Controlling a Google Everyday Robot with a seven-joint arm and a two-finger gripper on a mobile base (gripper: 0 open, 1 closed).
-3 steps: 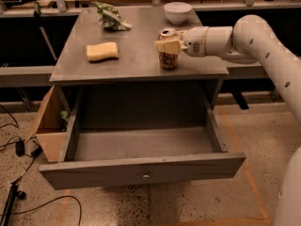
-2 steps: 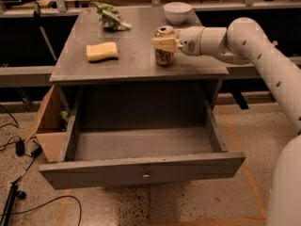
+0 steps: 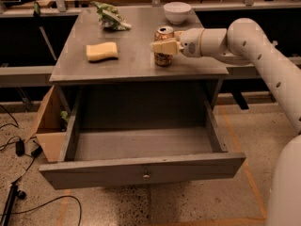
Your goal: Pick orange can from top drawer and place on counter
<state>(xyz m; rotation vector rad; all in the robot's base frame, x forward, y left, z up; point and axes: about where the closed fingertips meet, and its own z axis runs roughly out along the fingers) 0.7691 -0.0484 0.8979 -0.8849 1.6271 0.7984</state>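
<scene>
The orange can [image 3: 163, 58] stands upright on the grey counter [image 3: 131, 65], right of its middle and near the front edge. My gripper [image 3: 162, 47] reaches in from the right and its cream fingers [image 3: 164, 46] are opening around the can's upper body. The white arm [image 3: 244, 46] stretches from the right edge of the view. The top drawer [image 3: 141, 166] is pulled wide open below the counter. Its grey inside shows nothing in it.
A yellow sponge [image 3: 101, 51] lies on the counter's left part. A green and white bag [image 3: 111, 19] lies at the back left and a white bowl [image 3: 177, 12] at the back right. A cardboard box [image 3: 47, 126] stands on the floor to the left, with cables nearby.
The gripper and the can have shifted slightly left over the counter. The can still rests at the same height on the surface. The drawer has not moved.
</scene>
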